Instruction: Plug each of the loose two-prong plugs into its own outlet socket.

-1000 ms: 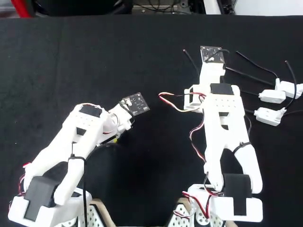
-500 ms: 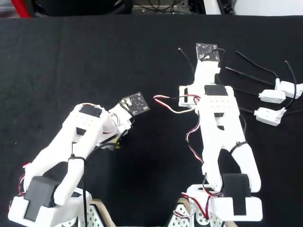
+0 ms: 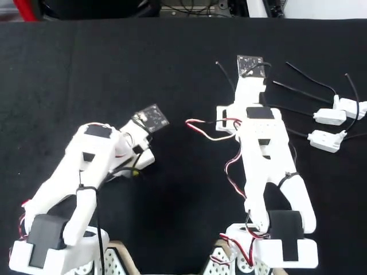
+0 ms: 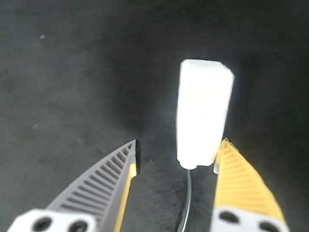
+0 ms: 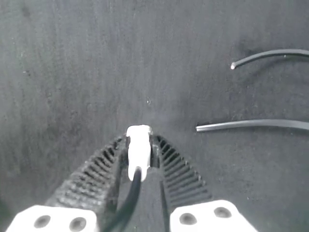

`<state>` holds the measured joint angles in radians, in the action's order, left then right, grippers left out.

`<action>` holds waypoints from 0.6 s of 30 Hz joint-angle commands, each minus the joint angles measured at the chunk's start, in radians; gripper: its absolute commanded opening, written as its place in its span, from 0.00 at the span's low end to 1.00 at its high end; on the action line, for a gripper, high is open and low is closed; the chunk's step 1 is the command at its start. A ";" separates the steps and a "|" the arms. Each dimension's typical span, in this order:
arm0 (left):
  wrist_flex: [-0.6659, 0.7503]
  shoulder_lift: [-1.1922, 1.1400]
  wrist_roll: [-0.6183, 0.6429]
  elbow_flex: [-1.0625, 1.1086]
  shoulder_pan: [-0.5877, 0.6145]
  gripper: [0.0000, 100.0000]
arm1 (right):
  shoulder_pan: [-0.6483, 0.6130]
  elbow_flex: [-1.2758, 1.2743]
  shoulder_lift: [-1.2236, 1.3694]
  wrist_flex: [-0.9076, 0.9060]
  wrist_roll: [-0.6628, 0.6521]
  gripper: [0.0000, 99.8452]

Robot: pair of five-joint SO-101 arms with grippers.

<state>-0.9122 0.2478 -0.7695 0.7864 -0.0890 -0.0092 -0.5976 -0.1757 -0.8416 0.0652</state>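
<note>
left end effector (image 4: 178, 145) further left, open by white block (image 4: 203, 111); right end effector (image 5: 139, 142) tight on white plug (image 5: 138, 151)

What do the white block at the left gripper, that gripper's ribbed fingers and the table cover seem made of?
White block: probably moulded plastic, smooth and matte, rounded edges.
Fingers: likely printed plastic, grey and yellow, ribbed faces.
Table cover: looks like black cloth or felt, fine matte grain, no shine.
</note>
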 commanded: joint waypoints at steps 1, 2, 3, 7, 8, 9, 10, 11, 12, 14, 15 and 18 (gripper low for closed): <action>0.020 0.029 0.040 -0.056 0.039 0.25 | -0.012 0.005 -0.004 0.021 0.006 0.01; 0.034 0.029 0.043 -0.051 0.045 0.25 | -0.014 0.005 -0.004 0.021 0.006 0.01; 0.043 0.029 0.043 -0.051 0.048 0.25 | -0.014 0.005 -0.004 0.021 0.006 0.01; 0.049 0.029 0.046 -0.056 0.051 0.25 | -0.014 0.004 -0.002 0.021 0.006 0.01; 0.051 0.031 0.058 -0.058 0.051 0.25 | -0.014 0.004 -0.002 0.021 0.005 0.01; 0.051 0.031 0.072 -0.058 0.051 0.25 | -0.014 0.004 -0.002 0.021 0.005 0.01; 0.051 0.031 0.075 -0.058 0.053 0.25 | -0.014 0.004 -0.002 0.021 0.005 0.01; 0.051 0.031 0.075 -0.058 0.054 0.25 | -0.014 0.001 -0.002 0.021 0.003 0.01; 0.051 0.031 0.077 -0.058 0.062 0.25 | -0.015 -0.007 -0.002 0.026 0.002 0.01; 0.046 0.032 0.080 -0.058 0.079 0.25 | -0.020 -0.010 -0.004 0.025 0.002 0.01; 0.043 0.034 0.092 -0.051 0.082 0.25 | -0.035 -0.010 -0.012 0.021 0.000 0.01; 0.041 0.089 0.183 -0.041 0.145 0.25 | -0.098 -0.007 -0.027 0.020 -0.017 0.01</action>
<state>-0.8738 0.2631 -0.6559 0.7818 -0.0015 -0.0537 -0.6145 -0.1757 -0.8339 0.0652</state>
